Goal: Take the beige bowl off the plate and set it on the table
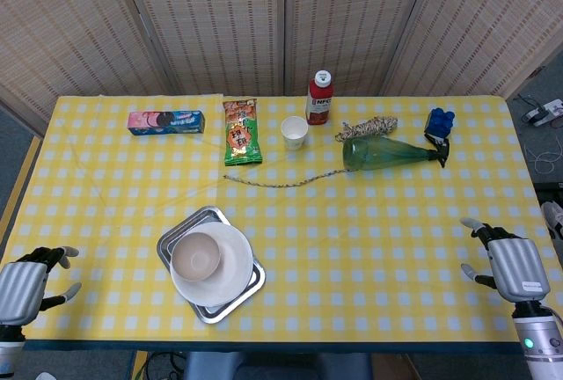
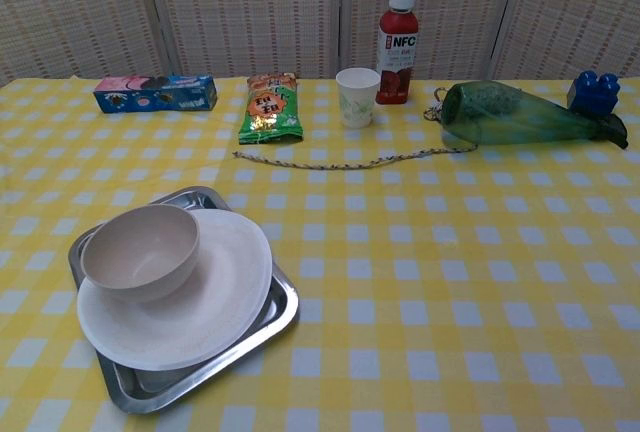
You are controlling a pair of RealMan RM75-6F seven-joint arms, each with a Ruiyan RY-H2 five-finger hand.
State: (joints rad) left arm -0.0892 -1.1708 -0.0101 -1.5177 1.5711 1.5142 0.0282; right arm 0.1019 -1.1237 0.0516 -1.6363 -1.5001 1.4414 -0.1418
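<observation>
The beige bowl (image 1: 196, 255) (image 2: 140, 250) stands upright on the left part of a white plate (image 1: 230, 281) (image 2: 215, 302), which lies on a steel tray (image 1: 195, 222) (image 2: 275, 317) near the table's front left. My left hand (image 1: 25, 285) hovers at the table's front left corner, well left of the bowl, fingers apart and holding nothing. My right hand (image 1: 508, 264) sits near the front right corner, far from the bowl, also with fingers spread and nothing in it. Neither hand shows in the chest view.
Along the back stand a cookie box (image 1: 165, 121), a snack bag (image 1: 241, 132), a paper cup (image 1: 295, 132), a red juice bottle (image 1: 320, 97), a green bottle on its side (image 1: 387, 154), a blue block (image 1: 440, 121) and a rope (image 1: 281, 181).
</observation>
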